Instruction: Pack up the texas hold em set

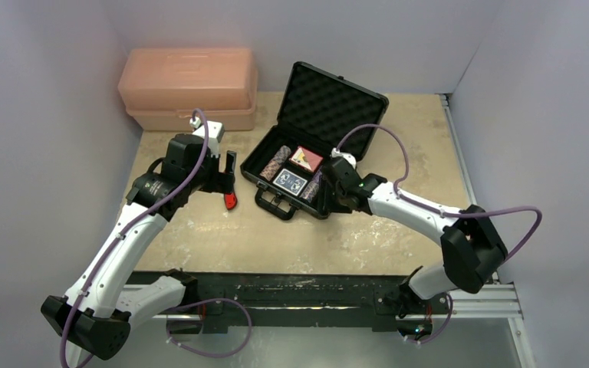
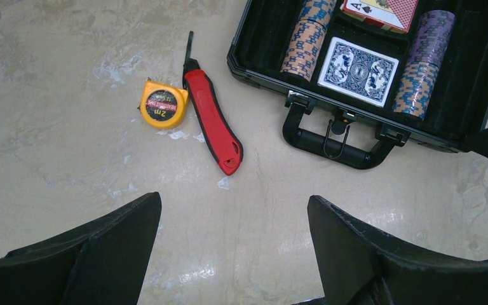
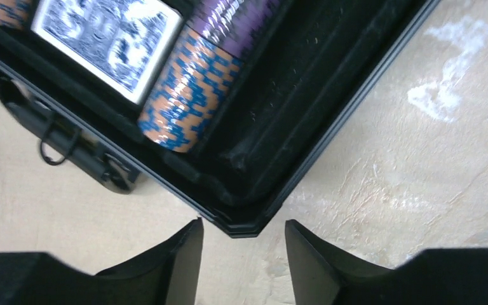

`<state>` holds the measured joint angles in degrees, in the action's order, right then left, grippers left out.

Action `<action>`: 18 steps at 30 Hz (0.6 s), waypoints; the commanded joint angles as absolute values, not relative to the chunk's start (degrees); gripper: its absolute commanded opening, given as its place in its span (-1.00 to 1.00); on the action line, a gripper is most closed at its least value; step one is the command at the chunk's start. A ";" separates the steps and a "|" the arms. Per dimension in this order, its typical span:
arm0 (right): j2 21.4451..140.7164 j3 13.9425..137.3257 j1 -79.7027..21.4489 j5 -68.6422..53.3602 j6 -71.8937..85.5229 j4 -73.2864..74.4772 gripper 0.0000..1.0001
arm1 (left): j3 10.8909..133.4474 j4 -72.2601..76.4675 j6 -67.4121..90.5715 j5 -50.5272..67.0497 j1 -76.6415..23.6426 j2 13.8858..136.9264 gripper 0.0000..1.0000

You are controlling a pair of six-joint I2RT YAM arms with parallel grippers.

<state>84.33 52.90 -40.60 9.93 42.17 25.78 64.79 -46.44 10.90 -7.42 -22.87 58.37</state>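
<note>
The black briefcase (image 1: 353, 115) stands open mid-table, foam lid up. Inside lie a red card deck (image 1: 307, 159), a blue card deck (image 1: 289, 182), a chip row on the left (image 1: 275, 162) and a purple and orange-blue chip row on the right (image 1: 312, 186). They also show in the left wrist view: red deck (image 2: 384, 11), blue deck (image 2: 358, 70), chips (image 2: 424, 60). My left gripper (image 2: 235, 210) is open and empty above bare table, left of the case handle (image 2: 337, 143). My right gripper (image 3: 243, 232) is open and empty at the case's near right corner (image 3: 244, 225).
A red utility knife (image 2: 213, 124) and a yellow tape measure (image 2: 163, 103) lie left of the case. A large pink toolbox (image 1: 188, 88) stands at the back left. Walls close in left, right and behind.
</note>
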 commanded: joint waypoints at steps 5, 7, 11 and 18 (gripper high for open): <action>80.01 70.03 -36.86 15.89 33.76 34.53 0.32 | 66.62 -46.14 10.86 -7.74 -22.59 57.13 0.70; 80.39 73.31 -33.22 14.41 32.34 33.88 0.36 | 66.62 -46.13 10.83 -7.73 -22.59 57.11 0.70; 83.26 81.05 -26.19 8.40 29.87 32.50 0.36 | 66.50 -46.03 10.79 -7.89 -22.59 56.92 0.70; 89.73 92.68 -17.37 0.61 29.53 30.73 0.34 | 66.49 -46.08 10.73 -8.10 -22.59 57.19 0.70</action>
<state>86.94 87.18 -20.71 6.26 31.07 32.01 64.79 -46.44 10.90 -7.49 -22.87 58.13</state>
